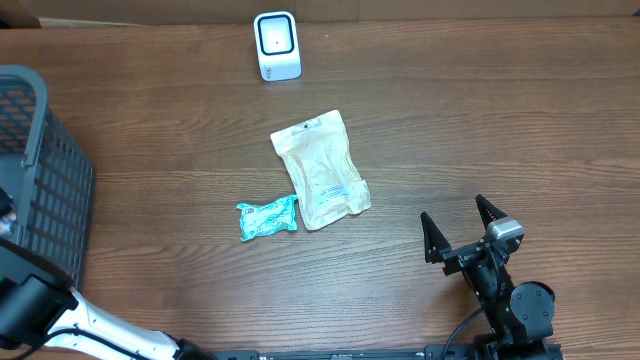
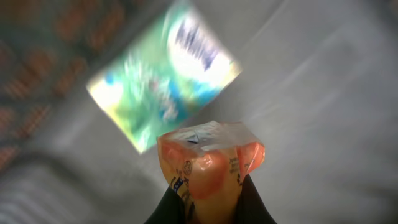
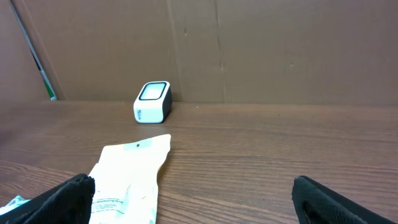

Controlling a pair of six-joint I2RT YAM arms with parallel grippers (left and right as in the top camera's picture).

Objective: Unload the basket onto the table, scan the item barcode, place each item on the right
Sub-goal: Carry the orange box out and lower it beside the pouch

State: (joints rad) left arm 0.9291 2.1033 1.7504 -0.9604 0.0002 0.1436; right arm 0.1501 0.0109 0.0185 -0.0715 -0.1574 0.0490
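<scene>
Left wrist view shows the left gripper (image 2: 211, 202) with its jaws clenched on one end of an orange packet (image 2: 208, 158), in front of a blurred green-and-white packet (image 2: 165, 81). This is out of the overhead frame, probably at the grey basket (image 1: 45, 170) and well apart from the white barcode scanner (image 1: 277, 45) on the worktop (image 1: 500, 120). The right gripper (image 1: 452, 210) hovers with jaws released and empty. Held only by a narrow end of slick film, the orange packet could slip or swing on the way over, or its barcode could end up under the jaws or turned away from the scanner, giving no read.
</scene>
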